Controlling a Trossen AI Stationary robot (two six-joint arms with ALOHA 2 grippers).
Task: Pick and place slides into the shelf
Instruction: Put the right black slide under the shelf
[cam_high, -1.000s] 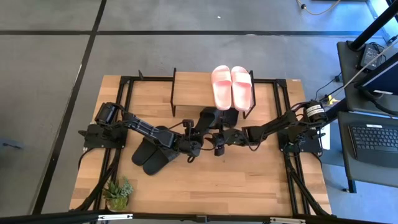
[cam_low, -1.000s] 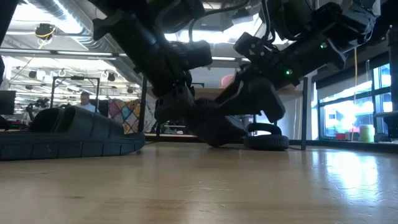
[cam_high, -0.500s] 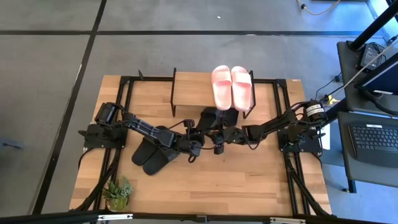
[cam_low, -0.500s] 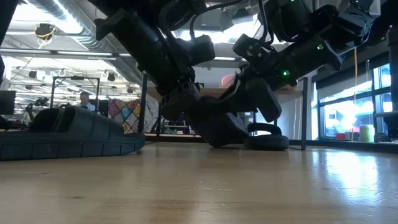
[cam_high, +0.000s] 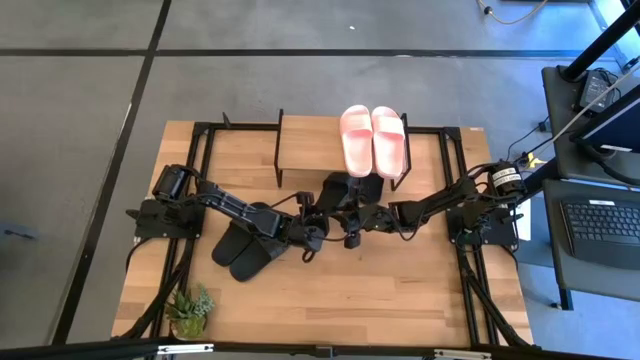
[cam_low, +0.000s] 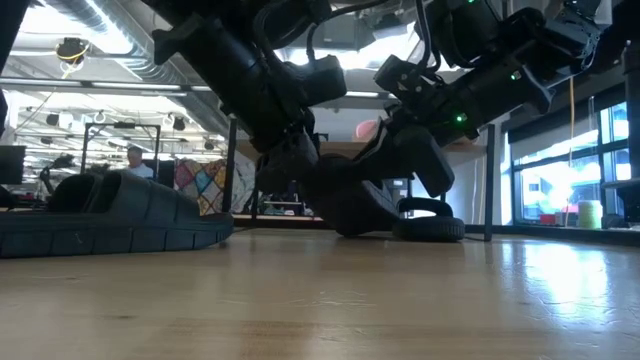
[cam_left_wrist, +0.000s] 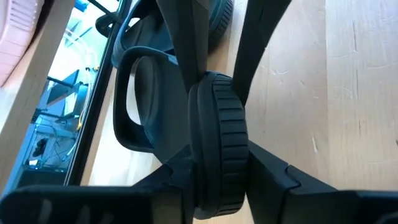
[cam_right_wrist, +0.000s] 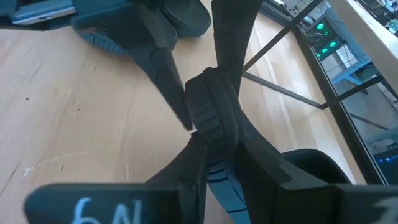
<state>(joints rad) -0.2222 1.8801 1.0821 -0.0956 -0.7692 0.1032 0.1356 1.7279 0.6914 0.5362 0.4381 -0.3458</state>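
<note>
My left gripper (cam_high: 322, 232) and my right gripper (cam_high: 350, 226) meet in front of the shelf (cam_high: 310, 135). Both are shut on one black slide (cam_low: 350, 205), which stands tilted on its edge between them. The pale pink pair (cam_high: 372, 138) lies on the shelf's wooden top at its right end. A black pair (cam_high: 245, 245) lies flat on the table under my left arm. Another black slide (cam_low: 430, 225) lies on the table at the shelf's front, and it also shows in the high view (cam_high: 345, 188). My left gripper pinches the slide's sole between its two fingers at the ribbed rim (cam_left_wrist: 224, 134), coming slanting down from the table's left. The strap (cam_left_wrist: 134, 93) arches out to one side. The slide is tilted, with its lower part on the table (cam_low: 350, 228). My right gripper pinches the same slide's sole at its rounded ribbed rim (cam_right_wrist: 208, 109) between its two fingers (cam_right_wrist: 264, 152). It comes slanting down from the table's right, opposite my left gripper. The slide stands on edge between the two grippers.
A small potted plant (cam_high: 190, 310) stands at the table's near left corner. Thin black shelf legs (cam_right_wrist: 280, 93) stand just beyond the grippers. Bare wood lies on the near side of the grippers (cam_high: 380, 290). A desk with a keyboard (cam_high: 600, 225) is off the table's right edge.
My left gripper has shifted a little toward my right gripper. The black slide between them has tipped up more steeply, with its lower part staying on the table. My left gripper has kept its hold, and my right gripper has just closed on the slide.
</note>
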